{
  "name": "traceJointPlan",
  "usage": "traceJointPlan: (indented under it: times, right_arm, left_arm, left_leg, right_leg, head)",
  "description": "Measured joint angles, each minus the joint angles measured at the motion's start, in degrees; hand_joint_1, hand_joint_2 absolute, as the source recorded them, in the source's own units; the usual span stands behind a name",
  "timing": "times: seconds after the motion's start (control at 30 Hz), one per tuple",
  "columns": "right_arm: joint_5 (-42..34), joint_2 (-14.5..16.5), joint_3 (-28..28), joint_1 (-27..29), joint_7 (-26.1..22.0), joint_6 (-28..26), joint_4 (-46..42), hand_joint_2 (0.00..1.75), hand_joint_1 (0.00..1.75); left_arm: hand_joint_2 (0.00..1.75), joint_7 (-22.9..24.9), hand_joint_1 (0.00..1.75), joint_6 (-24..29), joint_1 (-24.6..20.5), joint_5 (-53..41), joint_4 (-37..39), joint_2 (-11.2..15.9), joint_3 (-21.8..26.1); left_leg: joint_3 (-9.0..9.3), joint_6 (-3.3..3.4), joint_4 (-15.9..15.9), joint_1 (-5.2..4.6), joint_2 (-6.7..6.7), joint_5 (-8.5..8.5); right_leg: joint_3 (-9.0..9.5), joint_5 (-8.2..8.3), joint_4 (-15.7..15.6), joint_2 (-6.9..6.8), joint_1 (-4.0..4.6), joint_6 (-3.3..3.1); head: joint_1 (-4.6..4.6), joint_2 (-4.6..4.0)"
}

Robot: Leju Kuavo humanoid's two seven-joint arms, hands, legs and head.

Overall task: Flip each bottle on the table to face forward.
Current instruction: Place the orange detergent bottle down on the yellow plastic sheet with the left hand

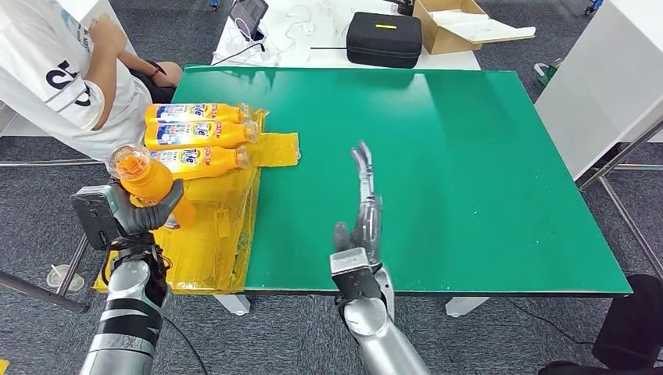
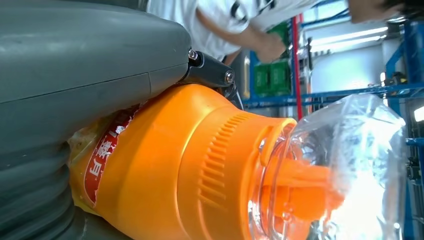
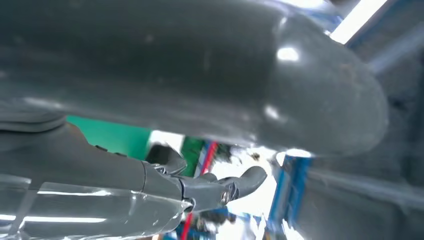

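Observation:
My left hand (image 1: 139, 216) grips an orange bottle (image 1: 147, 180) with a clear cap, held upright above the table's left edge. Up close in the left wrist view, the same orange bottle (image 2: 190, 170) lies against the grey hand (image 2: 75, 65), its red label partly showing. Three more orange bottles (image 1: 199, 134) lie side by side on yellow plastic wrap (image 1: 219, 226) at the table's left. My right hand (image 1: 362, 223) is flat and open over the green table (image 1: 469, 156), fingers stretched forward, holding nothing. The right wrist view shows its fingers (image 3: 220, 187) extended.
A person in a white shirt (image 1: 55, 70) sits at the far left. Behind the green table stand a black case (image 1: 384, 39), a cardboard box (image 1: 453, 23) and a tablet (image 1: 249, 16) on a white table. A white cabinet (image 1: 602, 78) is at the right.

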Motion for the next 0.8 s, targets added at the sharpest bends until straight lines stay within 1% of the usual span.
traceJointPlan:
  times: [0.07,0.13,0.27,0.43,0.53,0.67,0.8]
  right_arm:
    - [-2.0,0.0,0.0,0.8,-1.0,-1.2,-2.6,0.00,0.00]
    - [-3.0,0.0,0.0,1.3,-1.2,-1.5,-4.7,0.00,0.00]
    - [-3.9,0.0,-0.1,1.8,-1.3,-2.0,-6.8,0.00,0.00]
    - [-7.5,-0.1,-0.6,1.8,-1.3,-1.5,-7.1,0.00,0.00]
    - [-9.4,-0.1,-1.4,1.6,-1.4,-0.2,-6.9,0.00,0.00]
    - [-10.5,-0.1,-2.0,1.0,-1.2,2.6,-6.0,0.00,0.00]
    - [-10.7,-0.2,-2.6,0.9,-0.8,4.4,-5.2,0.00,0.00]
  left_arm:
    - [1.75,0.0,1.75,2.8,-0.5,-3.3,0.0,0.4,0.0]
    - [1.75,0.0,1.75,4.5,-1.1,-5.3,0.0,0.8,0.0]
    - [1.75,0.0,1.75,5.5,-1.9,-7.6,0.1,1.4,-0.1]
    - [1.75,0.2,1.75,5.0,-2.9,-16.4,0.7,3.2,-2.5]
    - [1.75,1.0,1.75,4.3,-3.3,-24.8,1.3,5.1,-5.0]
    - [1.75,2.5,1.75,2.3,-3.5,-39.0,4.5,9.0,-10.7]
    - [1.75,3.6,1.75,-0.1,-3.8,-45.9,9.5,12.4,-16.1]
  left_leg:
    - [0.00,0.00,0.0,0.00,0.00,0.00]
    - [0.01,0.00,0.0,0.00,0.02,0.00]
    - [0.02,0.00,0.0,0.01,0.03,0.00]
    - [0.00,0.00,0.0,0.00,0.02,0.00]
    - [0.00,0.00,0.0,0.00,0.04,0.00]
    - [0.01,0.00,0.0,0.00,0.06,0.00]
    - [0.01,-0.01,0.0,0.01,0.08,0.00]
  right_leg:
    - [0.00,0.00,0.0,0.00,0.00,0.00]
    - [-0.01,0.01,0.0,0.01,0.00,0.00]
    - [-0.01,0.01,0.0,0.01,0.01,-0.01]
    - [0.00,0.00,0.0,0.00,0.00,-0.01]
    - [0.00,0.01,0.0,0.01,0.00,0.00]
    - [-0.01,0.01,0.0,0.01,0.00,-0.01]
    - [-0.04,0.00,0.0,0.03,0.01,-0.01]
  head:
    - [-0.01,0.00]
    - [-0.01,0.00]
    - [-0.01,0.00]
    - [0.01,0.00]
    - [0.01,0.00]
    - [0.00,0.00]
    - [0.00,0.00]
